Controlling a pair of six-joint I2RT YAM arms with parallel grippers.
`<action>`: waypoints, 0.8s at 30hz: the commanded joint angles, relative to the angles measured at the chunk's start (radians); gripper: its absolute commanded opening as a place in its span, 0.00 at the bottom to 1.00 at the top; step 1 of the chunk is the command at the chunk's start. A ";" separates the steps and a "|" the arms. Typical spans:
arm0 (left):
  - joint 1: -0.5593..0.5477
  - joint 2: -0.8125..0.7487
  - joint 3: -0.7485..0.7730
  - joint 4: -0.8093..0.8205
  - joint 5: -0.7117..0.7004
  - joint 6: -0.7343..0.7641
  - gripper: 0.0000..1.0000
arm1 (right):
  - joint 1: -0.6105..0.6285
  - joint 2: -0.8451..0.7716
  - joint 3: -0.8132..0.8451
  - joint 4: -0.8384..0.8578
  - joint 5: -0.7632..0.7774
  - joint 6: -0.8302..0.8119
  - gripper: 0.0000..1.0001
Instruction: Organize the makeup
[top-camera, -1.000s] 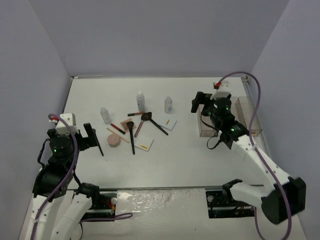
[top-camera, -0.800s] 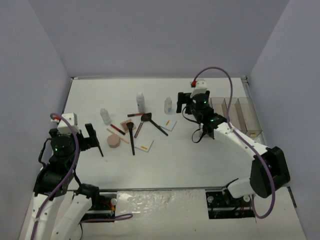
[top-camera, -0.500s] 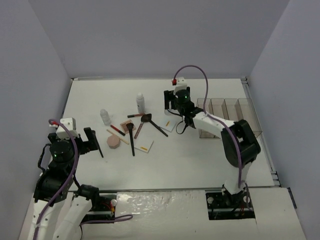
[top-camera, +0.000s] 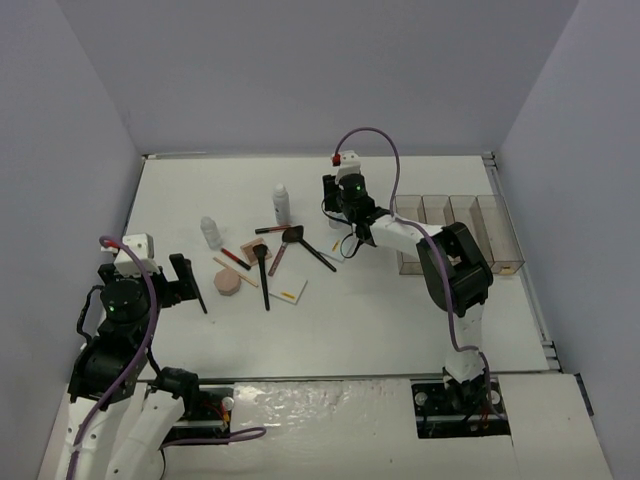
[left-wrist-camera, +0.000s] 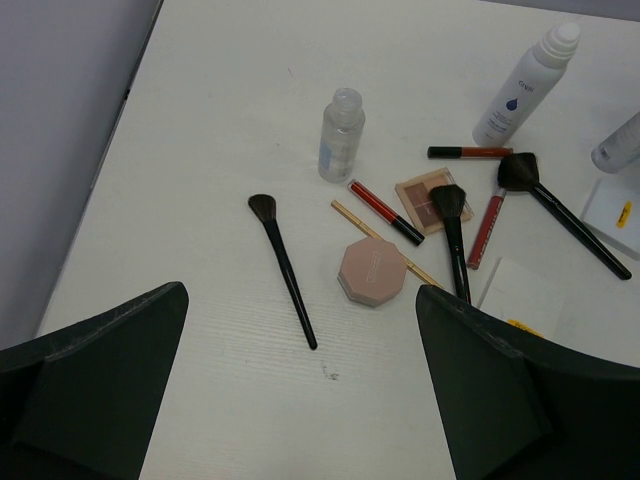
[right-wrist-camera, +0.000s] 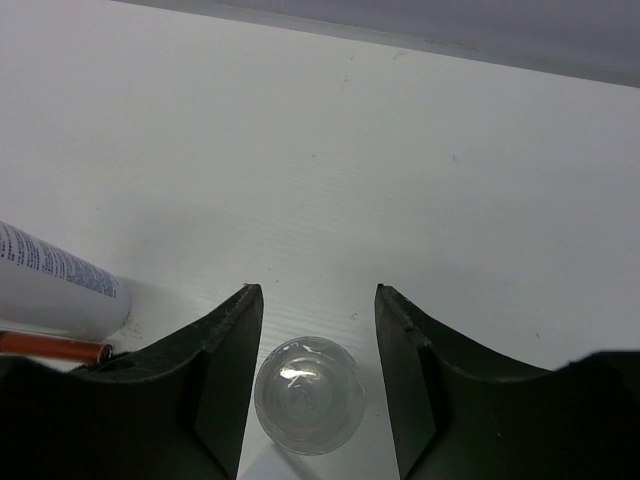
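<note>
Right claw (right-wrist-camera: 317, 290) open, straddling clear bottle (right-wrist-camera: 308, 395), counter's (right-wrist-camera: 400, 150) far edge at 12 o'clock; left claw (left-wrist-camera: 302, 300) open wide near counter's 9 o'clock edge.

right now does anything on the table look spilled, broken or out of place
Nothing spilled or broken, just a jumble: one brush lies with its head across the blush palette, and another brush lies apart from the rest.

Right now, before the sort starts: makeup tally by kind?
brushes: 3
bottles: 3
red sticks: 3
tan pencil: 1
compact: 1
palette: 1
cards: 2
Total: 14
</note>
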 joint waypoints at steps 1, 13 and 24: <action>0.006 0.017 0.014 0.072 0.013 0.009 0.97 | 0.003 -0.077 -0.011 0.100 -0.003 0.013 0.46; 0.006 0.022 0.013 0.072 0.016 0.008 0.97 | 0.003 -0.116 -0.061 0.122 0.008 0.001 0.15; 0.006 0.011 0.012 0.077 0.018 0.009 0.97 | -0.091 -0.390 -0.052 -0.005 0.134 -0.167 0.00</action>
